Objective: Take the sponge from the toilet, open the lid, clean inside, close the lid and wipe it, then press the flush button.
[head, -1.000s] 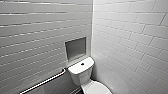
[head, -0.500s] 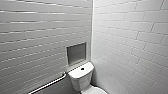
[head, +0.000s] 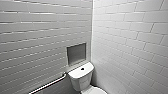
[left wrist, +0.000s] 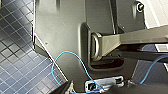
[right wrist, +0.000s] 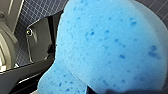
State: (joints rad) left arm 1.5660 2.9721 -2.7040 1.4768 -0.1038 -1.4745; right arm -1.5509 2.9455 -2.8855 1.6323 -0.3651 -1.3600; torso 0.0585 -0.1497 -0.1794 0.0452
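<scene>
One step at least is looking done: the sponge (right wrist: 107, 47) is no longer lying on the toilet. It is hanging close before my right wrist camera with dark blue floor tiles (right wrist: 37, 15) showing behind it, so I am judging that my right pincer is pinching it, though the grip itself is hidden behind the foam. Whether my left pincer is spread or pressed together I cannot tell. Farther off, in the head view, the toilet (head: 80, 80) is standing in the corner with the lid (head: 96, 91) lying down rather than leaning on the tank, and the flush button (head: 82, 68) is sitting dark in the tank top. From a lowered lid alone I am unable to say whether the bowl has been cleaned, so opening, cleaning, wiping and flushing may all be remaining. Behind the tank a recessed niche (head: 76, 53) is showing in the tiled wall, beside a grab rail (head: 48, 84). Against a second ago, the whole scene is sitting lower in the head view, with less of the bowl showing. That is my camera moving, not the toilet.
</scene>
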